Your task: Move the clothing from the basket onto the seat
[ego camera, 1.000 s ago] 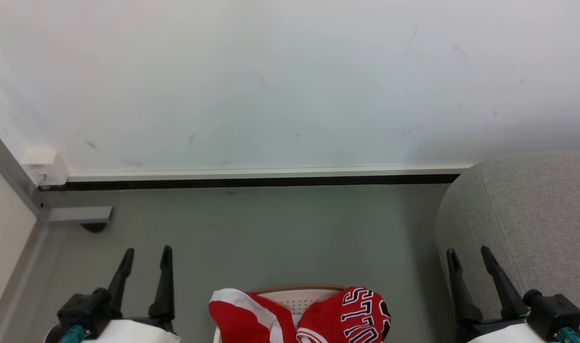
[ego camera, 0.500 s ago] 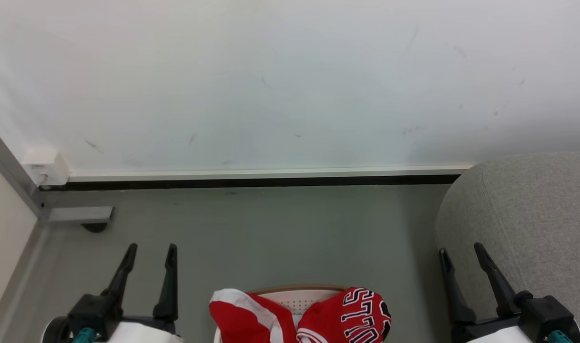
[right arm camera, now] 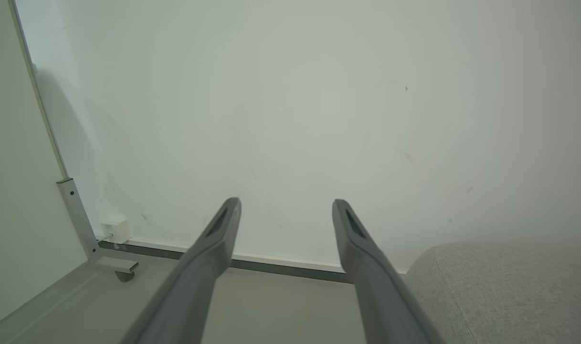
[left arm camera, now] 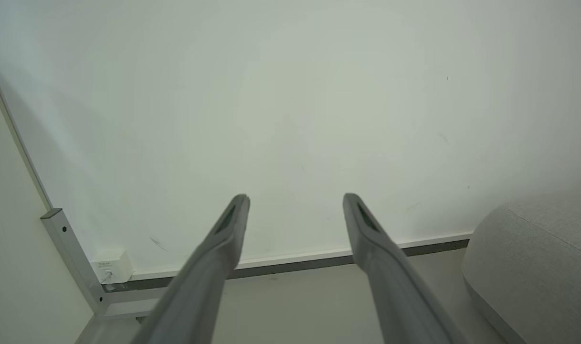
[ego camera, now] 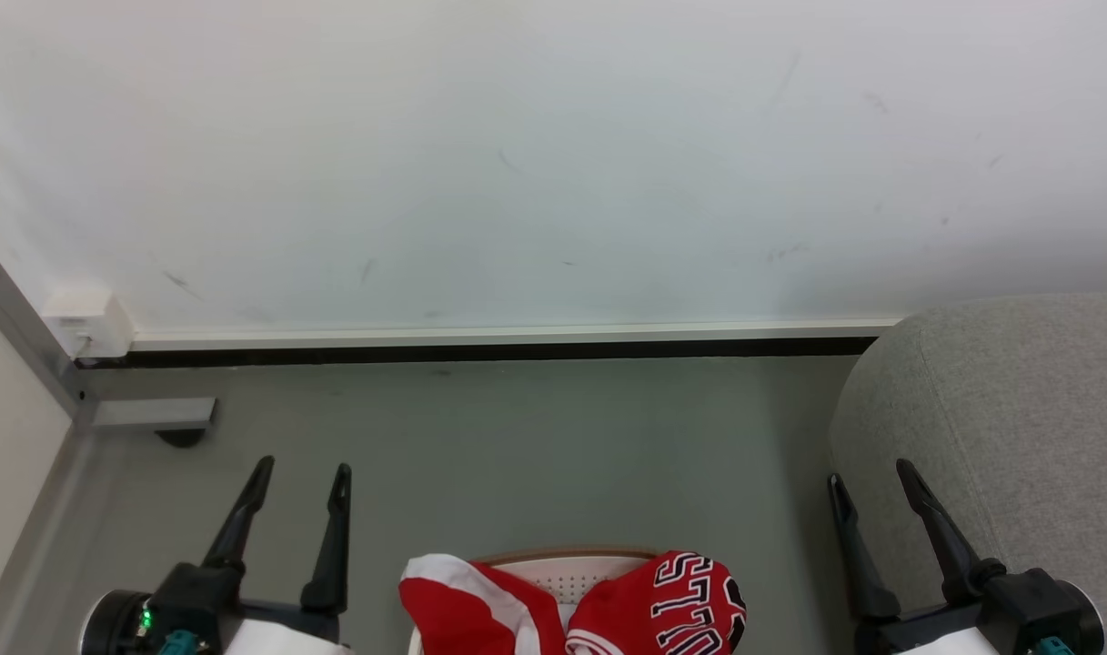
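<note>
Red clothing (ego camera: 626,609) heaped in the basket (ego camera: 562,571), midway between left claw (ego camera: 303,466) and right claw (ego camera: 869,471), both claws spread and empty, grey seat (ego camera: 1017,400) just beside and beyond right claw, white wall (ego camera: 553,155) ahead.

Head cam down-fwd; wrist cams prob. low, fwd; common: wall (ego camera: 553,164), seat (ego camera: 1017,409).

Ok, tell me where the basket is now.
In the head view the basket sits at bottom centre, between the left pincer and the right pincer, clothing heaped in it, the seat to its right.
</note>
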You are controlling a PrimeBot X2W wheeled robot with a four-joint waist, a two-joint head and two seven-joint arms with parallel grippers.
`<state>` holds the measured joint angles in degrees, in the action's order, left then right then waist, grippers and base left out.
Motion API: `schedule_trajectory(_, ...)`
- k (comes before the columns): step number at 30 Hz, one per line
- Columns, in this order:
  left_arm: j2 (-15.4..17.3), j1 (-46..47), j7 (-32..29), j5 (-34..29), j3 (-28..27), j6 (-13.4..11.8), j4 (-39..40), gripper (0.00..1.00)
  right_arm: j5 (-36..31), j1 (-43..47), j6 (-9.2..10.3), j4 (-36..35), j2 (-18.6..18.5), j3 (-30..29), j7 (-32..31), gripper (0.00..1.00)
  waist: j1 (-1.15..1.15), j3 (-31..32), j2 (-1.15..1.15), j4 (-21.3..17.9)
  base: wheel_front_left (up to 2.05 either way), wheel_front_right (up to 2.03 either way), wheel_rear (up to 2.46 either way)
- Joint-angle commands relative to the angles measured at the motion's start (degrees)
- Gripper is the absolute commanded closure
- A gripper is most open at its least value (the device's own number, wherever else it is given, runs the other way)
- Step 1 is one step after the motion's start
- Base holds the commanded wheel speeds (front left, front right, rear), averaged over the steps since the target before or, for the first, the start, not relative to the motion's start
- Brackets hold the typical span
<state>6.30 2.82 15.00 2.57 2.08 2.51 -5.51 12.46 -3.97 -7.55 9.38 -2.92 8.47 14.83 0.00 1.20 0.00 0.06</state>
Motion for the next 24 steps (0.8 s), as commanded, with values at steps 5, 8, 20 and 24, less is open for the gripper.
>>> schedule_trajectory(5,-0.2,-0.67,0.18,-1.0,-0.64,0.3,-0.14,0.0,-0.28,-0.19,0.12,0.24,0.02,0.14,0.33,0.0,0.0,0.23,0.0,-0.23,0.0,0.0,0.0)
schedule_trajectory(8,-0.38,-0.74,0.18,-0.93,-0.86,0.42,-0.19,0.0,0.12,-0.29,0.12,0.34,0.02,0.19,0.33,0.0,0.0,0.32,0.0,-0.43,0.0,0.0,0.0)
schedule_trajectory(20,-0.89,-0.64,0.17,0.0,-2.06,0.9,-0.7,0.0,0.89,-0.6,0.12,0.01,0.02,-0.16,0.32,0.0,0.0,-0.36,0.0,-3.37,0.0,0.0,0.0)
schedule_trajectory(24,-1.08,-0.3,0.17,0.33,-2.61,1.15,-1.03,0.0,1.0,-0.93,0.12,-0.1,0.01,-0.28,0.32,0.0,0.0,-1.18,0.0,-5.59,0.0,0.0,0.0)
